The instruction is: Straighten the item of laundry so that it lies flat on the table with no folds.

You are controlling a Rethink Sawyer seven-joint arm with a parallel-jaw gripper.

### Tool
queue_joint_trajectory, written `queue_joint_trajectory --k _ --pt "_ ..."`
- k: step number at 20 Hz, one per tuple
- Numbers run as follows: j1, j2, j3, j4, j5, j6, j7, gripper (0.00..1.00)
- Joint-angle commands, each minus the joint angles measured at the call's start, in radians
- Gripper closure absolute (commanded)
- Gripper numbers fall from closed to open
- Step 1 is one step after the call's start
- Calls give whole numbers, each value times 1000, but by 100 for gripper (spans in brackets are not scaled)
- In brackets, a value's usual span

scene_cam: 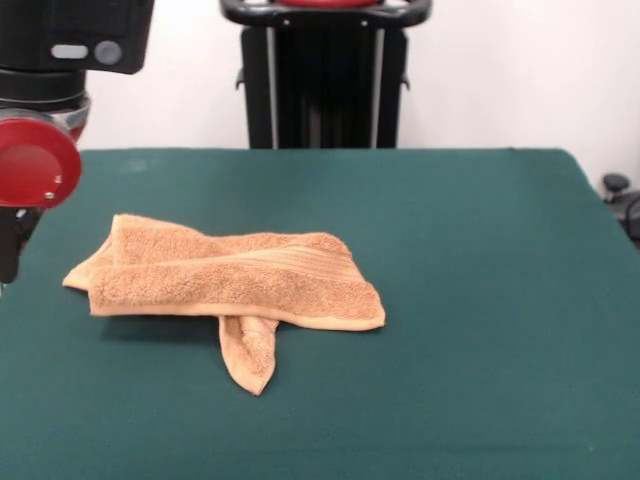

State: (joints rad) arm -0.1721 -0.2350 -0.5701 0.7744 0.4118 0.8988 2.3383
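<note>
— While the arm is hanging at the left edge of the front view, how is it posing?

— It is coming down from the top corner as a black housing, with a round red cap facing the camera below that, and a thin dark piece is trailing down from the cap along the picture's edge, over the left end of the table.

— Is the claw showing?

— Not clearly. The dark piece under the red cap may be part of it, but I cannot tell whether it is open or closed, and nothing is visibly caught in it. It is hanging apart from the towel, to the left of it.

— Where is the towel lying?

— It is resting on the green table, left of centre and toward the near half, untouched by the arm.

— And which way is it running?

— Its long axis is running left to right across the picture, dipping a little toward the right. It is lying folded over on itself: a thick doubled strip is forming the main body, with the ribbed band showing on the upper layer near the right end. One narrow corner is poking out from under the strip and pointing toward the near edge of the table. At the left end, the layers are splaying apart into a loose flap.
</note>
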Motion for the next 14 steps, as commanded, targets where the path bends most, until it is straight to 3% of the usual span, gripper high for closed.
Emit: queue_joint_trajectory --k 1,14 --pt "51 -25 172 243 -53 -78 -40 100" --pt "62 -43 222 304 -100 -166 17 100"
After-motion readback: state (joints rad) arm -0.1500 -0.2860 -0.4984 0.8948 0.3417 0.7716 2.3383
